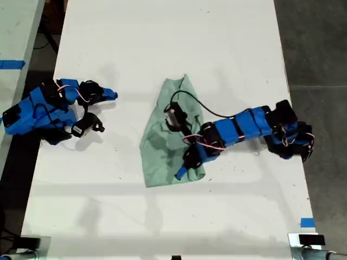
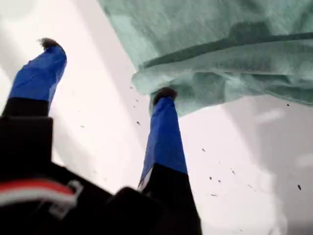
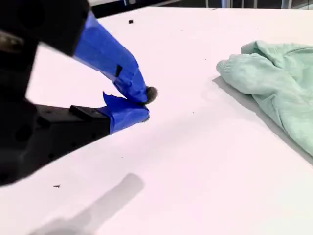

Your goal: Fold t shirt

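The t shirt [image 1: 162,135] is a pale mint-green, wrinkled cloth lying in the middle of the white table [image 1: 162,43], narrowing toward the far end. My first gripper [image 1: 184,165] reaches in from the exterior view's right and hangs open over the shirt's near corner. In the first wrist view, one of the fingertips [image 2: 165,93] of my first gripper [image 2: 107,68] is at a rolled hem of the t shirt [image 2: 220,49], and the other is over bare table. My second gripper [image 1: 113,96] [image 3: 145,104] is shut on nothing at the exterior view's left, well apart from the t shirt [image 3: 279,83].
A black cable [image 1: 190,100] from the first arm loops above the shirt. Blue tape [image 1: 307,222] marks the table near the exterior view's lower right corner. A second surface with blue tape [image 1: 11,64] stands beyond the table's edge at the exterior view's left.
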Available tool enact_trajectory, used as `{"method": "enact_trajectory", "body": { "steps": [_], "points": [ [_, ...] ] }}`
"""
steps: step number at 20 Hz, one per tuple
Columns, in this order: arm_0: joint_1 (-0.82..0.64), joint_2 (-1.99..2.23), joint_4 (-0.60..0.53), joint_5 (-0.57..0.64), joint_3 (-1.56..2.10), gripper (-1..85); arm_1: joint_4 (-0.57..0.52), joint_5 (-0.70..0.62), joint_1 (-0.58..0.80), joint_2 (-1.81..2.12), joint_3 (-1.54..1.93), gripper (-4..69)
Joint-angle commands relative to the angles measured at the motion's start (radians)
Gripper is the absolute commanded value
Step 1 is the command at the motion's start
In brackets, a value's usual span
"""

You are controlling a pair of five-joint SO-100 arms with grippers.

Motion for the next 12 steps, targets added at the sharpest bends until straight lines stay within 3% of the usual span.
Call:
{"method": "enact_trajectory", "body": {
  "steps": [1, 3, 5, 7, 9, 12],
  "points": [
    [0.012, 0.006, -0.017, -0.015, 0.029, 0.7, 0.018, 0.031, 0.037, 0.308, 0.163, 33.9],
    [0.012, 0.006, -0.017, -0.015, 0.029, 0.7, -0.009, 0.087, 0.086, 0.538, 0.448, 32.8],
    [0.012, 0.006, -0.017, -0.015, 0.029, 0.7, -0.141, 0.143, 0.141, 0.844, 0.857, 29.4],
    [0.012, 0.006, -0.017, -0.015, 0.029, 0.7, -0.299, 0.184, 0.186, 1.215, 1.307, 22.2],
    [0.012, 0.006, -0.017, -0.023, 0.031, 0.5, -0.391, 0.239, 0.196, 1.522, 1.669, 12.8],
    [0.020, 0.006, -0.018, -0.055, 0.038, 0.3, -0.385, 0.288, 0.192, 1.908, 2.016, 8.1]
  ]
}}
